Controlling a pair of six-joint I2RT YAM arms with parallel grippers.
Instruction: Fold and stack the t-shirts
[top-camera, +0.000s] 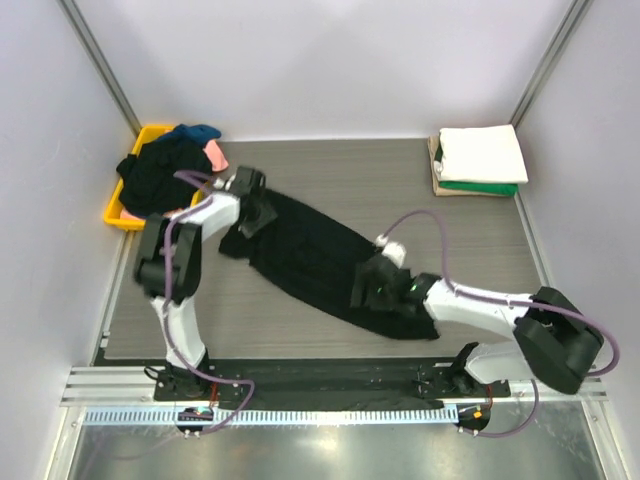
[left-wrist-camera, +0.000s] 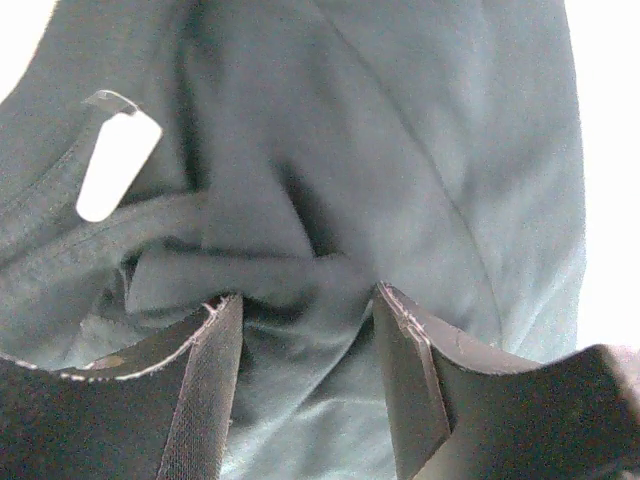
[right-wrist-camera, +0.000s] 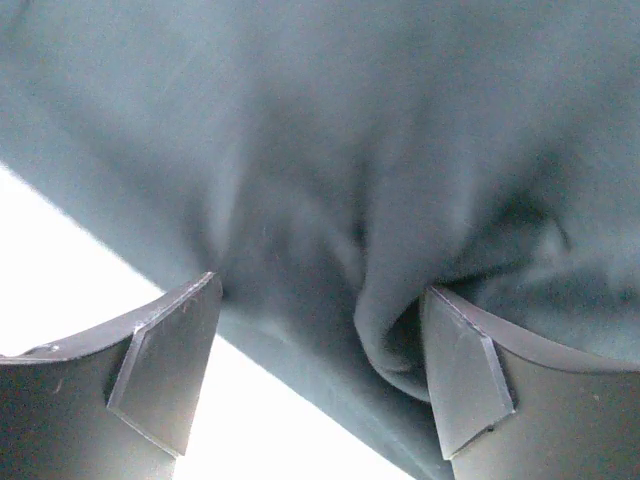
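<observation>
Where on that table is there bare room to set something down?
Bare mat lies far-centre, between the black shirt and the folded stack, and near-left, between the shirt and the left arm. It is crowded in the tray corner with its heap, and along the diagonal the shirt covers.

Shows a large black t-shirt stretched as a long diagonal band across the middle of the top view, from upper left down to lower right. Lies mostly flat yet creased, with cloth rucked into soft folds in both wrist views and a hemmed edge at the left of the left wrist view. Shows a neat folded stack at upper right: white t-shirt on top, green t-shirt just under it, tan t-shirt lowest, its edge peeking out. Shows also a loose heap at upper left: crumpled black shirt, blue shirt above it, pink shirt at its right edge.
</observation>
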